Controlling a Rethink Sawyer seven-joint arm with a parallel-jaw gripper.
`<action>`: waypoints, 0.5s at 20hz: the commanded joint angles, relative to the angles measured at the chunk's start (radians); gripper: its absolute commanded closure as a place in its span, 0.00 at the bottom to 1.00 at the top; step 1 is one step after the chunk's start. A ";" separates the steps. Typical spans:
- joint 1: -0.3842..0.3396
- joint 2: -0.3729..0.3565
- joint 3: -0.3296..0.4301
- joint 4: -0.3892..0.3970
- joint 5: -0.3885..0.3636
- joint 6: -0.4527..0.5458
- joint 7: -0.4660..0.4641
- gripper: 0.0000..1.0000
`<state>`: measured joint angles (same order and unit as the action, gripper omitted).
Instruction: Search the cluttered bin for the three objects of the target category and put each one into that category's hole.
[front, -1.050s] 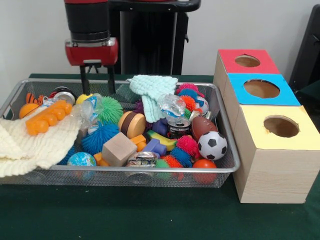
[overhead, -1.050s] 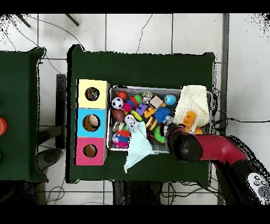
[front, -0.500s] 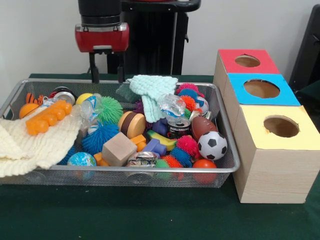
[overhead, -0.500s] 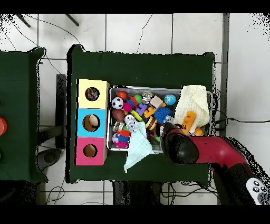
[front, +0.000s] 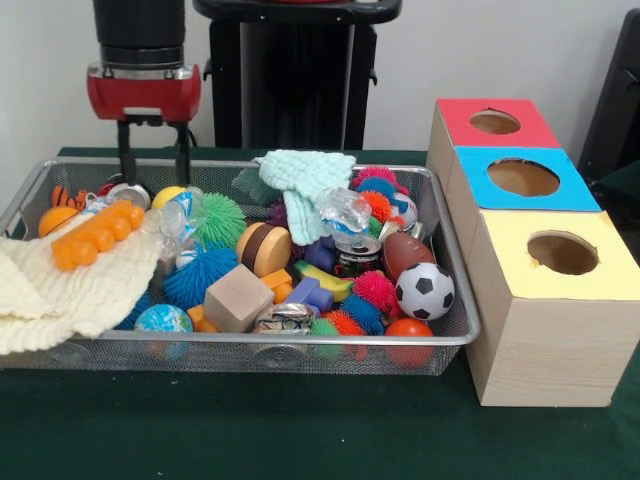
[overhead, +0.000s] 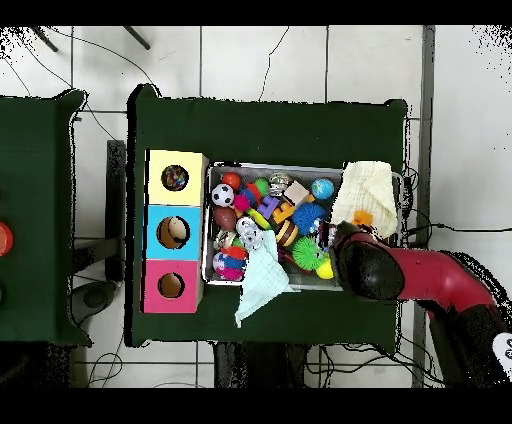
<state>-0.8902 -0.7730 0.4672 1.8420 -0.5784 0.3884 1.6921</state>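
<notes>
1. Front view: the red and black gripper (front: 154, 166) hangs over the far left corner of the silver wire mesh bin (front: 300, 345), its two dark fingers (front: 126, 162) spread apart with nothing between them.
2. Right below the fingertips sit a silver can top (front: 127, 190) and a yellow ball (front: 166, 196), with an orange tiger-striped toy (front: 66, 197) to the side.
3. A cream knitted cloth (front: 70, 285) drapes over the bin's left rim, and an orange knobbly plastic toy (front: 95, 234) lies on top of it.
4. Crowding the middle: a green spiky ball (front: 220, 219), a blue spiky ball (front: 197, 274), a plain wooden cube (front: 238, 298) and a brown and cream wooden disc (front: 265, 249).
5. A mint green knitted cloth (front: 303, 185) hangs over the far rim, covering what lies under it.
6. On the right side, a black and white soccer ball (front: 424, 291) rests beside a brown mini football (front: 405, 252) and a dark drink can (front: 357, 255).
7. Beside the bin stands a wooden box, its holes topped red (front: 494, 122), blue (front: 523, 177) and yellow (front: 563, 253).
8. Overhead view: the arm's dark rounded head (overhead: 368, 268) covers the bin's corner beside the cream cloth, hiding the fingers.
9. The yellow hole and the blue hole each show something inside; which bin items are the targets I cannot tell.
</notes>
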 joint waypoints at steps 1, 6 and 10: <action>-0.004 0.049 0.022 -0.197 -0.092 0.142 -0.190 0.00; -0.026 0.076 0.041 -0.209 -0.105 0.140 -0.203 0.00; -0.025 0.102 0.048 -0.250 -0.109 0.169 -0.221 0.00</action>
<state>-0.8988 -0.7341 0.4682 1.6937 -0.6350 0.3995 1.6921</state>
